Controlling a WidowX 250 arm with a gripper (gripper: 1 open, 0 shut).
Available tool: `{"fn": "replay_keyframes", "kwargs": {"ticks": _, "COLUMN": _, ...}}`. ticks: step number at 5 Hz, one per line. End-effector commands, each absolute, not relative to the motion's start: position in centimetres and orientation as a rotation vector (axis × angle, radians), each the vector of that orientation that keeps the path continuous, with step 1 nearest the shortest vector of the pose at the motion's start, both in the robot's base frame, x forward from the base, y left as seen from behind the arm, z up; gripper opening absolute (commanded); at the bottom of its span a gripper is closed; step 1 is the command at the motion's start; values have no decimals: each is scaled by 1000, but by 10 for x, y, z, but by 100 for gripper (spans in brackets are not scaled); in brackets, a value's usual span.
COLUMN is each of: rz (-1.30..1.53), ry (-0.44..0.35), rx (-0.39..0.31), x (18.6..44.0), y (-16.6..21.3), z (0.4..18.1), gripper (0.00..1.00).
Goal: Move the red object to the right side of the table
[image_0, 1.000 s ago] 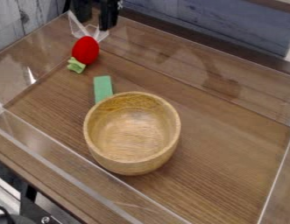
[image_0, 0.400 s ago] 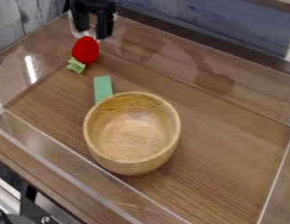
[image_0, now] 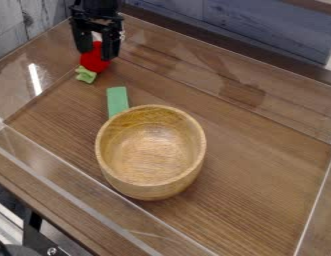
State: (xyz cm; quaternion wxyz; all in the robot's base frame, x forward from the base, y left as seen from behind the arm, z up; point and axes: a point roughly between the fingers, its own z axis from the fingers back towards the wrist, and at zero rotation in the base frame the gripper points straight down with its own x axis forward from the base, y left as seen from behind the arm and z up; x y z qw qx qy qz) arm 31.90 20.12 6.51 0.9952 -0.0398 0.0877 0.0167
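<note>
Camera view: just come down from top edge to red toy fruit [image_0: 93, 61], far left part of table [image_0: 241, 75]. Gripper [image_0: 96, 50] now over fruit, hiding much of red seen clearly before; leafy end still pointing toward near side. Jaws apart, seemingly to either side of fruit, no grip made; contact impossible to tell. Fruit apparently unmoved, beyond green strip [image_0: 117, 102] and wooden bowl [image_0: 150, 150]. For task: approach nearly done, closing likely next, then lift and carry right, clear of bowl.
</note>
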Motion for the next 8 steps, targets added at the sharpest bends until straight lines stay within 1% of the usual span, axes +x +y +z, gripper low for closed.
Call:
{"fn": "replay_keyframes", "kwargs": {"ticks": 1, "rz": 17, "ry": 90, "rx": -30, "x": 329, "y": 215, "z": 86, "gripper": 100}}
{"fn": "replay_keyframes", "kwargs": {"ticks": 3, "rz": 133, "ry": 97, "rx": -40, "x": 335, "y": 218, "z": 76, "gripper": 100}}
{"fn": "replay_keyframes", "kwargs": {"ticks": 4, "rz": 139, "ry": 102, "rx": -41, "x": 337, "y": 217, "z": 66, "gripper": 0}}
{"fn": "replay_keyframes", "kwargs": {"ticks": 5, "rz": 138, "ry": 99, "rx": -41, "x": 338, "y": 215, "z": 59, "gripper": 100}}
{"fn": "replay_keyframes", "kwargs": {"ticks": 7, "rz": 122, "ry": 77, "rx": -48, "x": 331, "y": 211, "z": 44, "gripper": 100}}
{"fn": "replay_keyframes", "kwargs": {"ticks": 8, "rz": 142, "ry": 62, "rx": -57, "x": 320, "y": 208, "z": 52, "gripper": 100}}
